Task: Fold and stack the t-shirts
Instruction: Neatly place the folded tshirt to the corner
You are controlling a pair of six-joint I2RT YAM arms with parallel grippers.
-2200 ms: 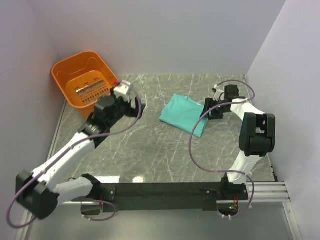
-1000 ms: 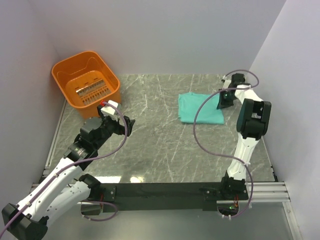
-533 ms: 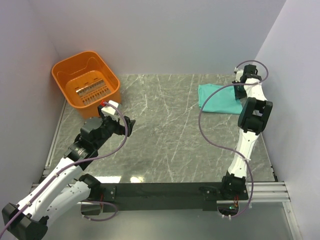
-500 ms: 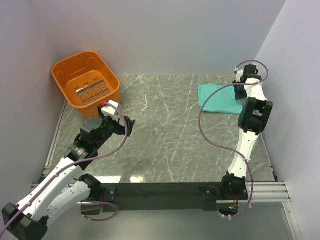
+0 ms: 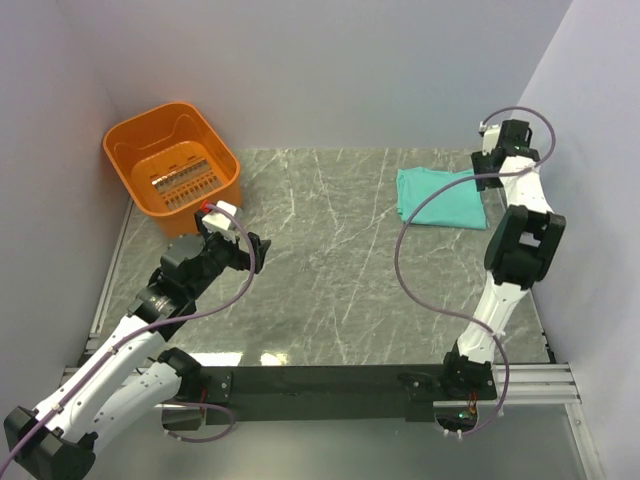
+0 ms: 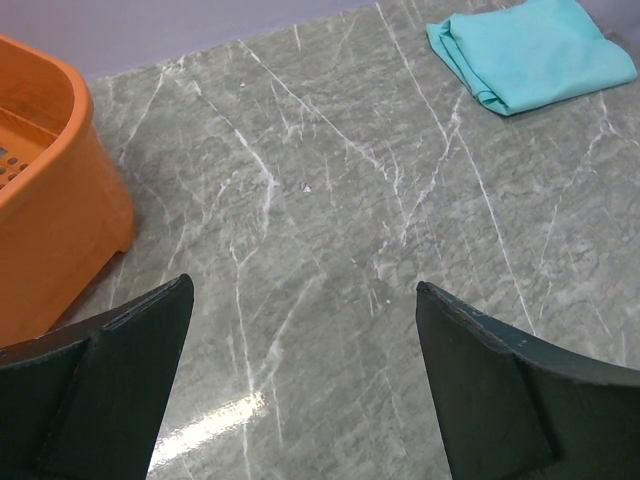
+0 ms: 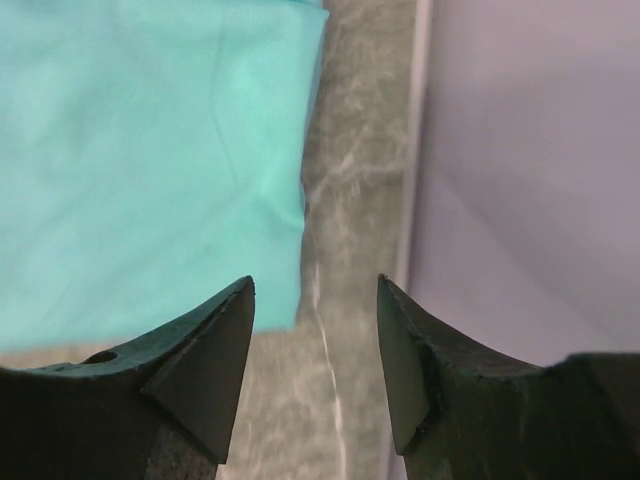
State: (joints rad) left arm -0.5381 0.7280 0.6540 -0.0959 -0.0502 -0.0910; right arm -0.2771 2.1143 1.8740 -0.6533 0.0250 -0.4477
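The folded t-shirt (image 5: 440,198) lies at the top view's upper right, on the worktop (image 5: 330,260). Beside its edge the right claw (image 7: 315,288) hangs with jaws apart, empty; the left claw (image 6: 302,290) is wide open (near the orange basket (image 5: 130,140)). Placing seems done; next needs another shirt, none visible.

table (image 5: 330,260): basket (image 5: 120,165) on far-left corner | t-shirt (image 5: 440,197) lying folded on far-right part, near right wall (image 5: 590,220) | basket and t-shirt well apart | left jaws: above table before the basket, left of centre | right jaws: over t-shirt's right edge, beside the wall
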